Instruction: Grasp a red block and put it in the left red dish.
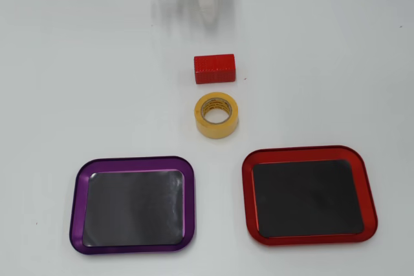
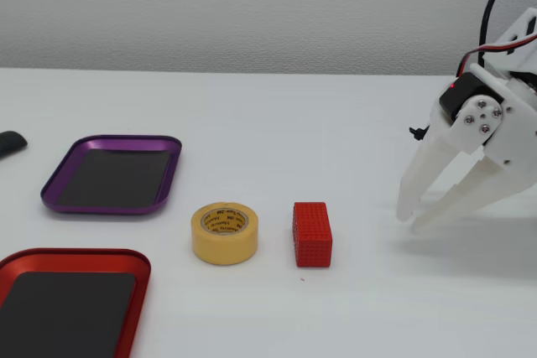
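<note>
Pincer (image 2: 411,220) released, empty; red block (image 2: 312,235) left of it in the fixed view, apart. Tape roll (image 2: 225,233) beyond block; red dish (image 2: 71,258) farthest.

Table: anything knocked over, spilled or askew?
Nothing stands out. The red block and yellow tape roll sit flat, apart; the red dish and purple tray are empty and level. The gripper holds nothing.

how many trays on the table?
2. In the overhead view, the shiny purple rounded-square tray sits lower left and the shiny metallic red rounded-square tray lower right, both empty and fully visible; none looks hidden.
</note>
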`<state>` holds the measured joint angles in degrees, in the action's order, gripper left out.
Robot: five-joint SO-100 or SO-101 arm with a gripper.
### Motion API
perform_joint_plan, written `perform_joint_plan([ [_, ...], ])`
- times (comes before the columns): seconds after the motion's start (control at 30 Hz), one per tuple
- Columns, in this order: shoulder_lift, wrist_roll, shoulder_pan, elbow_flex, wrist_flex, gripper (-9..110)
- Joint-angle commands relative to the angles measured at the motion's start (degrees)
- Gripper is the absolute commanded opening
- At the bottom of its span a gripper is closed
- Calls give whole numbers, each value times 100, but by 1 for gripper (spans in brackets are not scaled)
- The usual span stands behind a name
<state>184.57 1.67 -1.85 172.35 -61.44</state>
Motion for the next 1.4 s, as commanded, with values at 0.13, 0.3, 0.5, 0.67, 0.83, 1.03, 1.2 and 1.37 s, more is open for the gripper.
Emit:
perform_joint_plan([
  [0.13, -352, -844, -53, -1582, -246, 0],
  [0.3, -1863, -923, -62, -3050, -712, 0],
  [0.5, -4175, -879, -26, -4333, -1072, 8],
  [0.67, -5572, -905, 18, -4878, -1002, 23],
  [0.83, -6565, -879, 9, -5317, -747, 31],
  [1.03, -7225, -879, -44, -5361, -79, 31],
  [1.2, -7646, -888, -44, -5361, 334, 31],
  [1.37, -8104, -888, -44, -5361, 703, 31],
])
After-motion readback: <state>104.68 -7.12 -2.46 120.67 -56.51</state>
